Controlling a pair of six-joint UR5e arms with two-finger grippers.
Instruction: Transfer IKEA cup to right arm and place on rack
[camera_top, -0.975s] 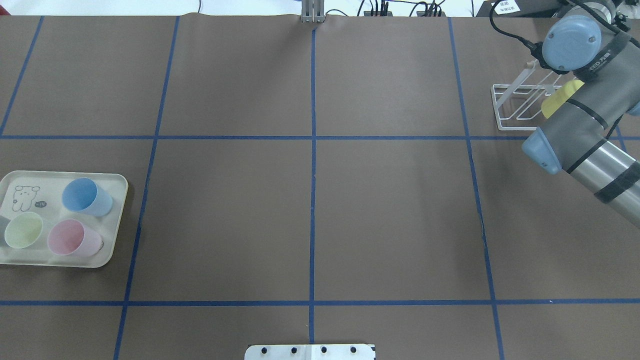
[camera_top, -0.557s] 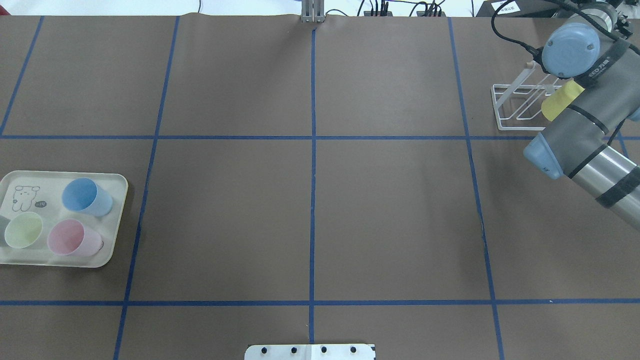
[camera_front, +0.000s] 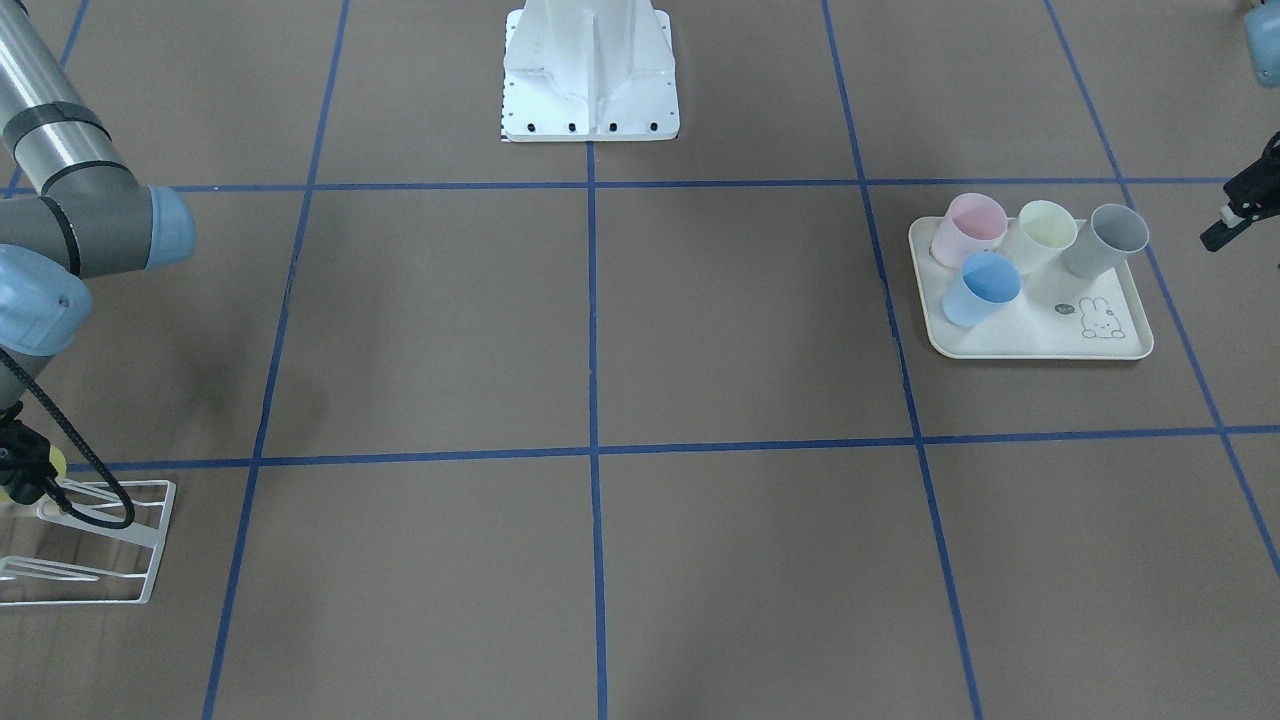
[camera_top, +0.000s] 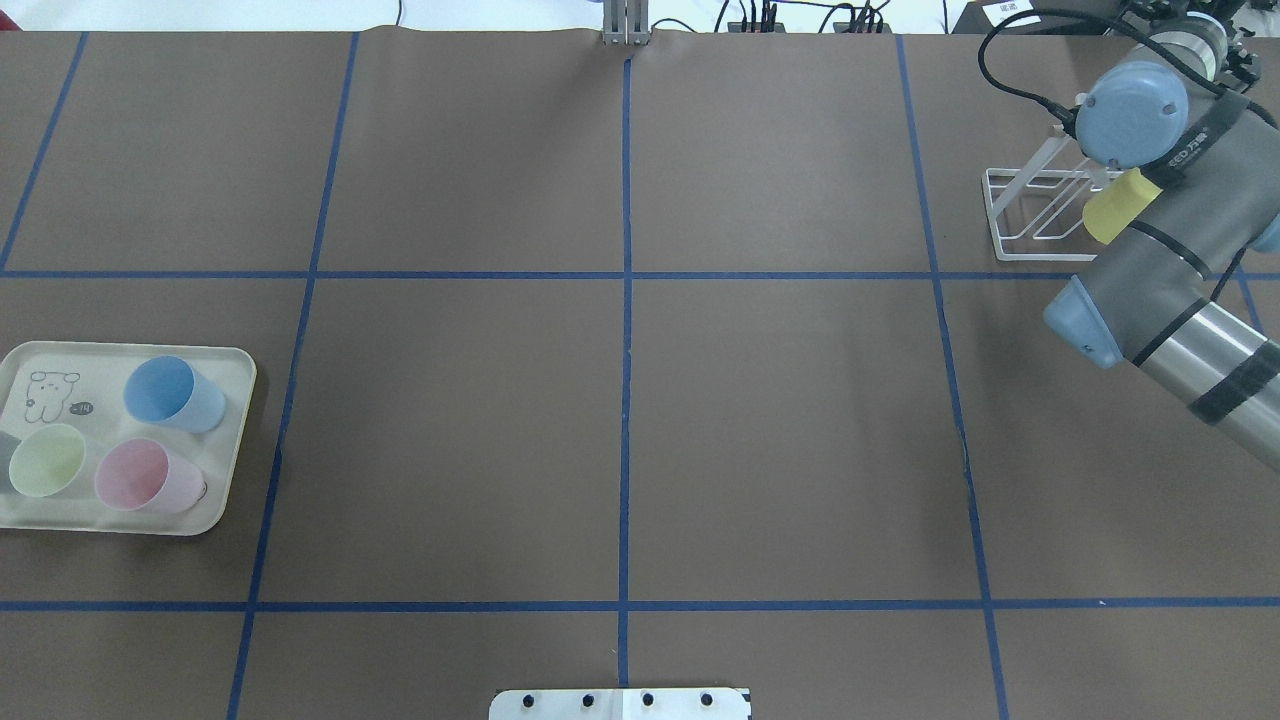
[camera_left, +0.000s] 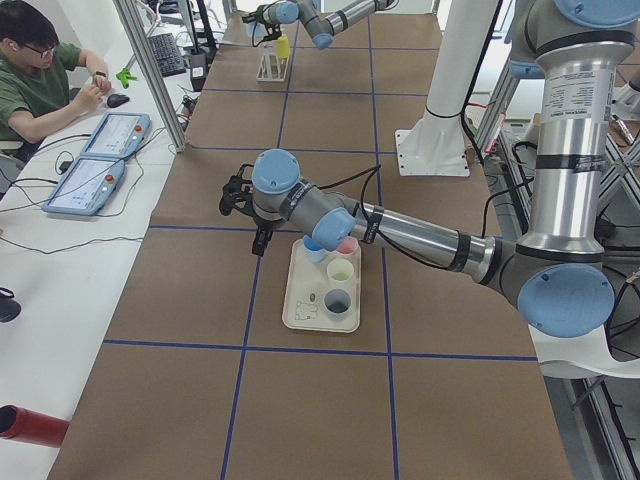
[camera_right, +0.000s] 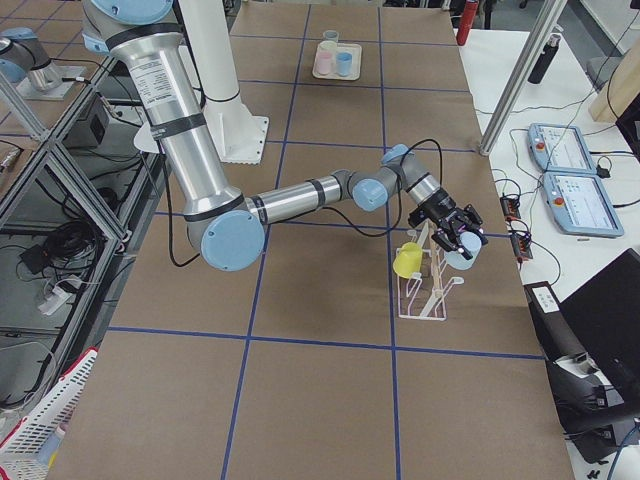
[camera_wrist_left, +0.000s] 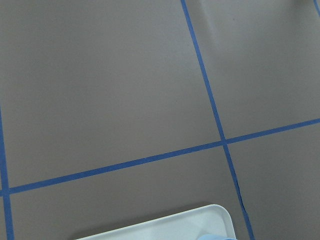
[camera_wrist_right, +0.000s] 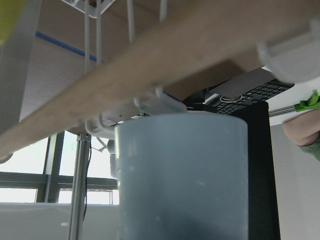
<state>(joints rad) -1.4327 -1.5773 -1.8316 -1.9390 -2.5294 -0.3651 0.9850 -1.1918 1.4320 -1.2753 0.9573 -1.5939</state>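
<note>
The right arm's fingers (camera_right: 447, 232) grip the pale blue cup (camera_wrist_right: 182, 175) at the rack (camera_right: 425, 290), its end just beneath the wooden rod (camera_wrist_right: 150, 70) and its long axis crossing it. The left arm's fingers (camera_front: 1222, 232), open or closed I cannot tell, hang far off near the tray (camera_front: 1040, 352).

A brown table (camera_top: 780, 430) gridded with blue tape (camera_top: 625, 400) carries a cream tray (camera_top: 100, 365) at lower left and a wire rack (camera_top: 1040, 215) at upper right.

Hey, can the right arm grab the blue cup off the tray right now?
Probably not. The right gripper is at the rack, holding a pale cup, and the blue cup sits on the tray at the opposite end of the table.
</note>
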